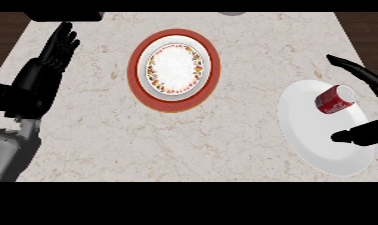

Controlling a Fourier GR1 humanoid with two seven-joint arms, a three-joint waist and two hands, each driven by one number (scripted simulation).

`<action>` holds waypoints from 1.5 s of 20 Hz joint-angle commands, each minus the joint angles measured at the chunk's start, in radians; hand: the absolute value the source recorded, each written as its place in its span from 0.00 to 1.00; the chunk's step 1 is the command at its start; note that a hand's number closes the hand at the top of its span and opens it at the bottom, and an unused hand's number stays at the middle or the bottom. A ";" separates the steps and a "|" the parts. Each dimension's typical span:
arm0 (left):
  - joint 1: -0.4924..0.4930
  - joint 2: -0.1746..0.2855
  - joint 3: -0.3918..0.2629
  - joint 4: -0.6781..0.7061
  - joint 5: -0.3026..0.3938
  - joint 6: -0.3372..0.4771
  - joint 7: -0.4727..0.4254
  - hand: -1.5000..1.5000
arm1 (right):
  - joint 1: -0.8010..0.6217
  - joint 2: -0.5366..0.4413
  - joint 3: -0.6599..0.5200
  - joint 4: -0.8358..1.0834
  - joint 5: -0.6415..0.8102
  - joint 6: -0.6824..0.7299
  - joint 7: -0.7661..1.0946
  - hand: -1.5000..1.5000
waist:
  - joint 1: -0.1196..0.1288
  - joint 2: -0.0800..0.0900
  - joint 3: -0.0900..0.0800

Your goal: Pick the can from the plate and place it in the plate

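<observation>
Currently: pick not yet made, placing still to do. Can (335,99): red, pale end, standing upright on the white plate (310,136) at right. Right hand (359,134): spread wide, finger and thumb either side of the can, holding nothing. Red-rimmed plate (138,69), centre: judged destination. Left hand (55,51): open, resting at left.

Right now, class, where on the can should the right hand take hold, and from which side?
Grip the red can across its curved middle, not its ends: it stands upright on the white plate. Come from the right, where the open right hand straddles it.
</observation>
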 commanded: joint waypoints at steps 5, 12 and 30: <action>-0.024 0.001 0.013 -0.016 0.004 -0.015 0.032 0.50 | -0.100 -0.286 0.049 -0.068 0.171 0.152 0.330 0.00 | 0.013 0.001 -0.001; 0.045 -0.053 -0.002 -0.003 -0.035 -0.023 -0.041 0.50 | -0.132 -0.274 0.185 -0.135 0.275 0.316 0.526 0.00 | 0.019 0.006 0.000; 0.040 -0.114 0.113 0.000 -0.117 -0.118 -0.003 0.50 | -0.220 0.003 0.209 0.206 0.714 0.222 0.519 0.00 | 0.015 0.006 0.002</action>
